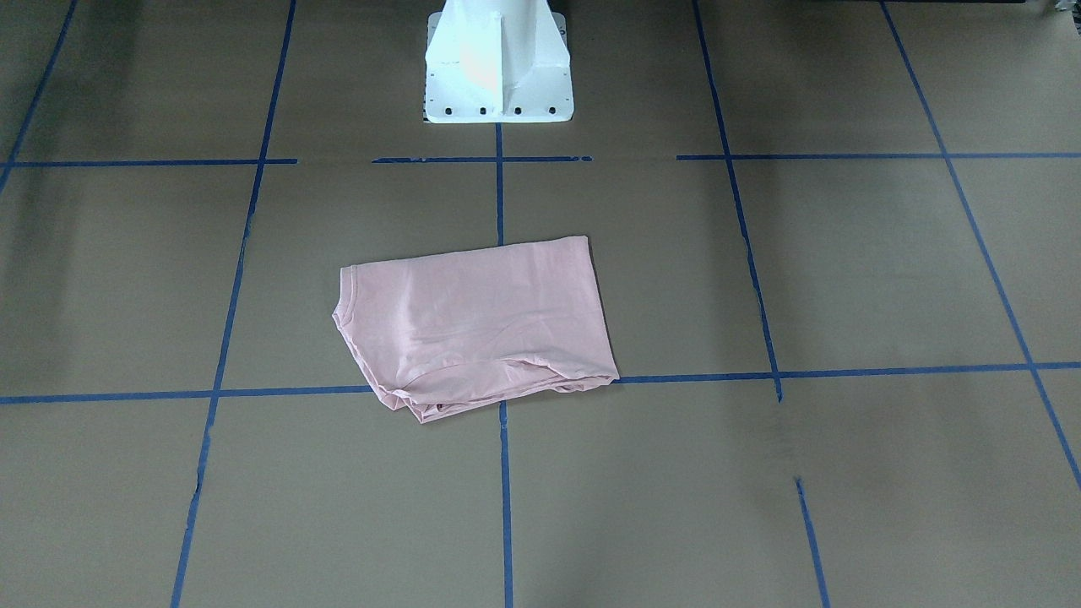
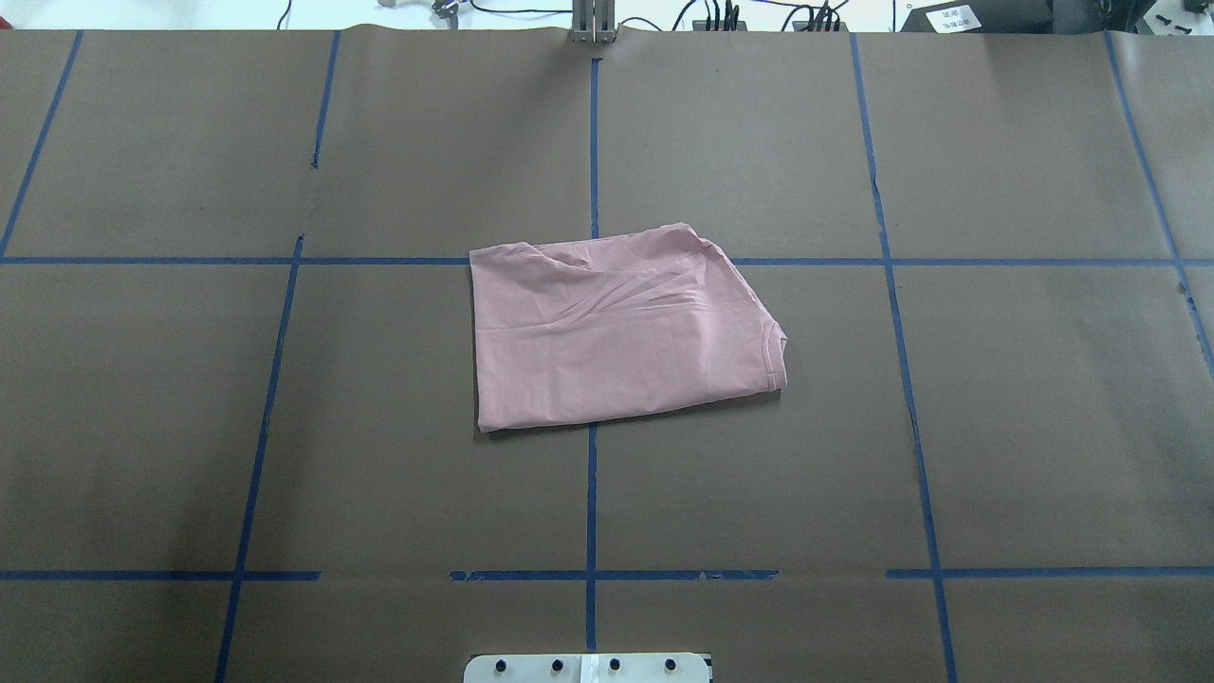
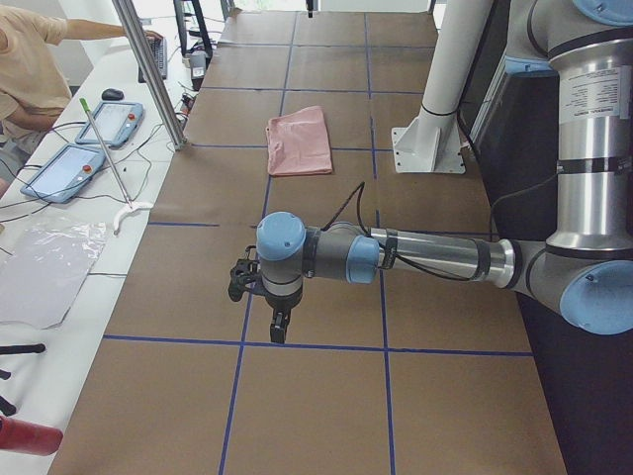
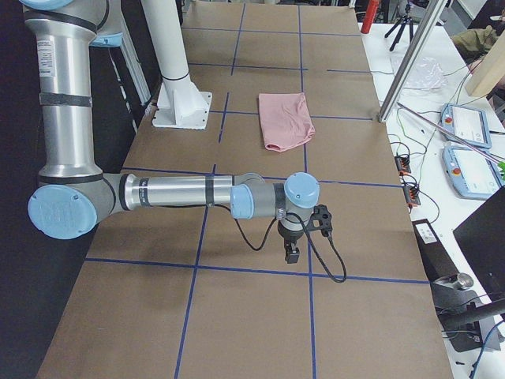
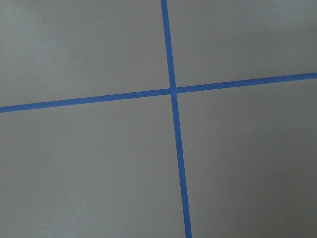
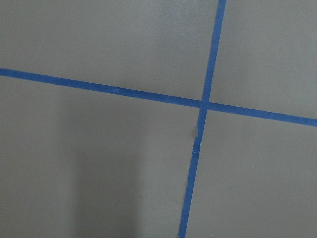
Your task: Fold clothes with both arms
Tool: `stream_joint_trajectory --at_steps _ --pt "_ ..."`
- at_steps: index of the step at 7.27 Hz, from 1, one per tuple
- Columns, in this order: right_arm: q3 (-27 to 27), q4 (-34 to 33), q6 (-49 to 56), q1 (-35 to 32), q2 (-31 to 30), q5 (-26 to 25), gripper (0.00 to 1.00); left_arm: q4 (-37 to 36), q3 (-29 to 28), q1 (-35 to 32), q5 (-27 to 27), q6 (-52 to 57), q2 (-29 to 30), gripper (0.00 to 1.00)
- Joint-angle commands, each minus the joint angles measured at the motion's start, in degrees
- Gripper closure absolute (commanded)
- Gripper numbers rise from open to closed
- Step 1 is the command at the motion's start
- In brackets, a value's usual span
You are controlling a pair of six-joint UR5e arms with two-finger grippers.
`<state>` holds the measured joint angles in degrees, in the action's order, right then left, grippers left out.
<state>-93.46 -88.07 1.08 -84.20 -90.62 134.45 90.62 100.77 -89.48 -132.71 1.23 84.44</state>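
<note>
I can't tell how far either of my hands is open. My left gripper [image 3: 280, 332] and right gripper [image 4: 290, 254] show only in the side views, each pointing straight down over the brown-papered table [image 2: 379, 474]. As far as I can see, nothing hangs from either one. Each wrist camera looks down on bare paper and a cross of blue tape [image 5: 173, 90], with no cloth in sight.

The pink T-shirt [image 2: 616, 332] lies well apart from both hands, between them at the middle of the table, in front of my white pedestal [image 1: 498, 67]. It is a rough rectangle with its plain side up. One short edge is hemmed, and the long edge farthest from my base is rumpled.

I judge the folding nearly done, with at most one halving left. To do that well I would bring both hands inward together and pinch the two corners of one short edge through all the layers. Then I would lift them level, keep the cloth taut between them and lay edge onto edge, so that rumpled side doesn't bunch.
</note>
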Motion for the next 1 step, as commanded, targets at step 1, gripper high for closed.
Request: stream_joint_trajectory --at_steps 1 --pt "-0.1 0.0 0.0 0.0 -0.7 0.1 0.00 0.1 -0.2 0.0 0.0 0.1 0.0 0.00"
